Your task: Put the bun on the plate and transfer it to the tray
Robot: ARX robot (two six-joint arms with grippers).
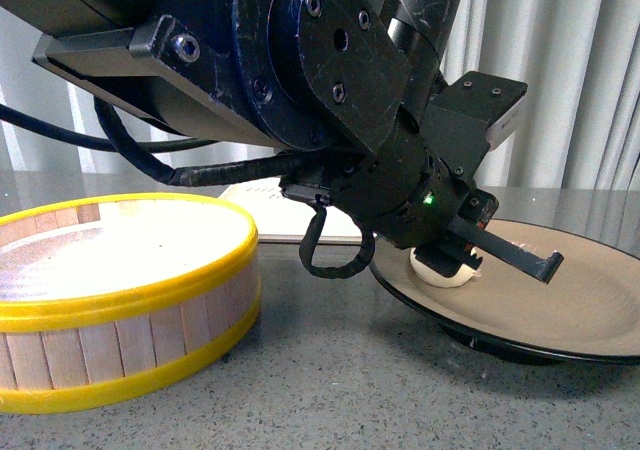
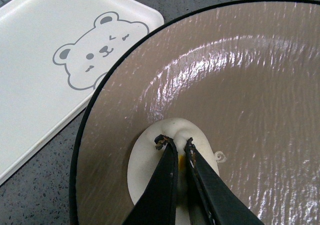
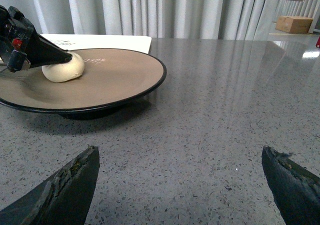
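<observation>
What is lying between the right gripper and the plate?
Nothing: in the right wrist view only bare grey table lies between the open right gripper and the plate.

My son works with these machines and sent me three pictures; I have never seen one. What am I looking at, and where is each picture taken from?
It is a robot with two arms, each ending in a two-fingered gripper. One picture looks out from the robot's body; the other two come from cameras on each wrist. On the grey table stand a tan plate with a black rim, a round wooden steamer basket and a white tray with a bear drawing. The left gripper is pinched on a white bun that sits on the plate. The right gripper hangs open over bare table, holding nothing.
</observation>
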